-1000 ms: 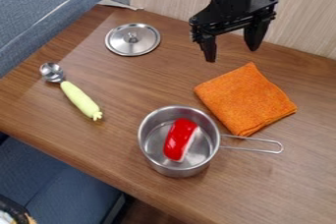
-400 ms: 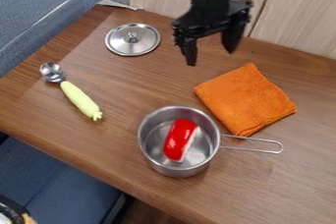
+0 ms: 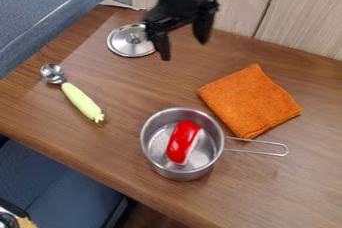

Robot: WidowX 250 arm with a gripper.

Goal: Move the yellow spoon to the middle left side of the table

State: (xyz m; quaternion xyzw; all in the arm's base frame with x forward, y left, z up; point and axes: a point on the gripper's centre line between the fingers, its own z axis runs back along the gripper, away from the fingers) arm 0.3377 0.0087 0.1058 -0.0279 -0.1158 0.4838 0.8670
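Observation:
My gripper (image 3: 184,50) hangs over the back of the table, open, with nothing between its fingers. It is up and to the right of the yellow spoon (image 3: 82,102), well apart from it. The spoon lies on the left part of the wooden table (image 3: 133,102), its metal scoop end toward the back left and its pale yellow handle slanting down to the right.
A round metal lid (image 3: 127,42) lies at the back, partly behind the gripper. A steel pot (image 3: 152,157) holding a red object (image 3: 182,142) stands near the front edge, its handle pointing right. An orange cloth (image 3: 250,101) lies right of centre.
The arm has moved left along the back of the table, from above the orange cloth to beside the lid, which it now partly covers. The gripper stays open; the objects have not moved.

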